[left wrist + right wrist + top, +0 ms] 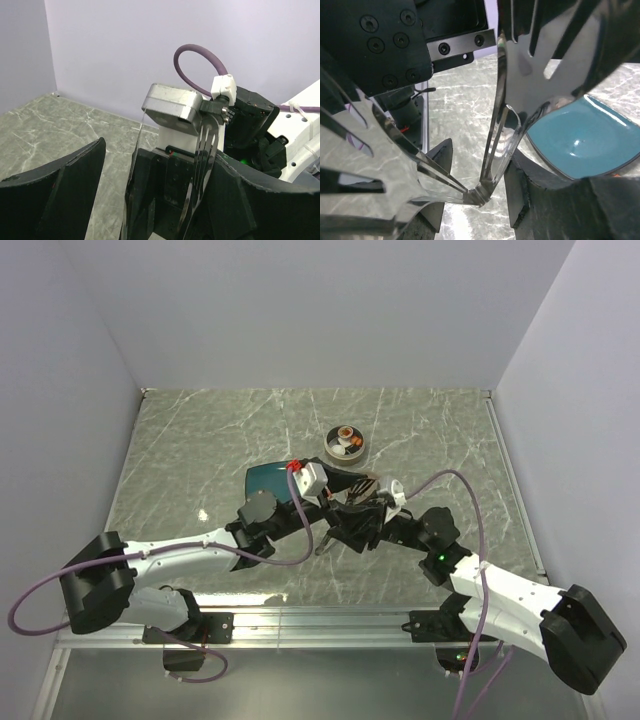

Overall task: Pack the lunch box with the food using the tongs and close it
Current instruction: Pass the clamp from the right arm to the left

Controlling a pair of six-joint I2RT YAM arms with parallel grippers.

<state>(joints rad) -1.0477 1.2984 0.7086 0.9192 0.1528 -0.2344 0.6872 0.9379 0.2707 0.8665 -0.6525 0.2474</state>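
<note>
**Together over the table: both grippers at the tongs**

Grey-green marble table (200, 440) carries everything, and white walls stand around it. The left arm (170, 565) and the right arm (500, 585) reach from the near edge toward the middle, and their ends meet there, just to the right of the square teal plate (266, 480). In the top view the left arm covers the near part of this plate.

The left gripper (162, 150) stands wide. In its own camera the two black fingers (55, 185) are far apart, and the front of the right arm, with its silver camera block (172, 105), fills the space between them. One slotted head of the tongs rises close to the left gripper's other finger. I cannot tell if they touch.

The right gripper (480, 150) is about half wide and holds the tongs (479, 192). The joined end of the tongs lies between its fingertips and points away from the wrist. The two thin arms of the tongs spread back toward the camera, along the inner sides of the fingers. The tongs are up in the air, above the table, near the plate.

The lunch box (346, 454) stands on the table behind the plate, well apart from both grippers, and it has no lid on it. The food (346, 437) lies inside it: small white pieces, one orange-brown piece and orange pieces beside it.
</note>
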